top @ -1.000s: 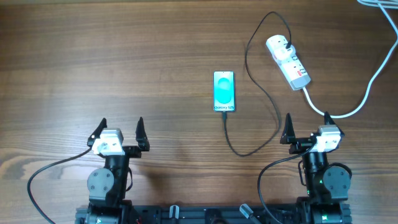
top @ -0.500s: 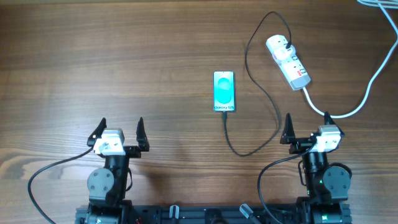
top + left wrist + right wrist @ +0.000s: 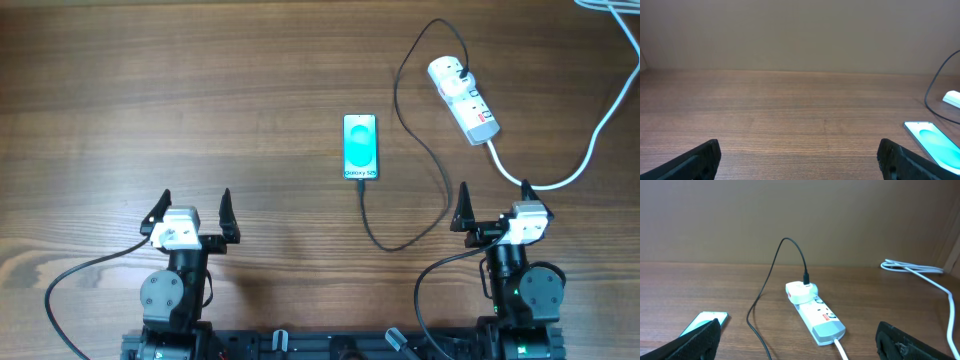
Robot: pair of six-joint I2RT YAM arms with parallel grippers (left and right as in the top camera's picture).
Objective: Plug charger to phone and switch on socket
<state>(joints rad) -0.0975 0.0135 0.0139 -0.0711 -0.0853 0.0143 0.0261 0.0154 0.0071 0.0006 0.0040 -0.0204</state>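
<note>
The phone (image 3: 360, 146) lies flat mid-table, cyan screen up; it also shows in the left wrist view (image 3: 935, 150) and the right wrist view (image 3: 704, 322). The black charger cable (image 3: 415, 130) loops from a white plug in the socket (image 3: 464, 98) down to the phone's bottom edge, where it is plugged in. The socket is also in the right wrist view (image 3: 815, 314). My left gripper (image 3: 190, 213) is open and empty at the front left. My right gripper (image 3: 497, 208) is open and empty at the front right, below the socket.
The socket's thick white cord (image 3: 560, 175) runs from its lower end past my right gripper and off to the back right corner; it shows in the right wrist view (image 3: 920, 272). A plain wall stands behind the table's far edge.
</note>
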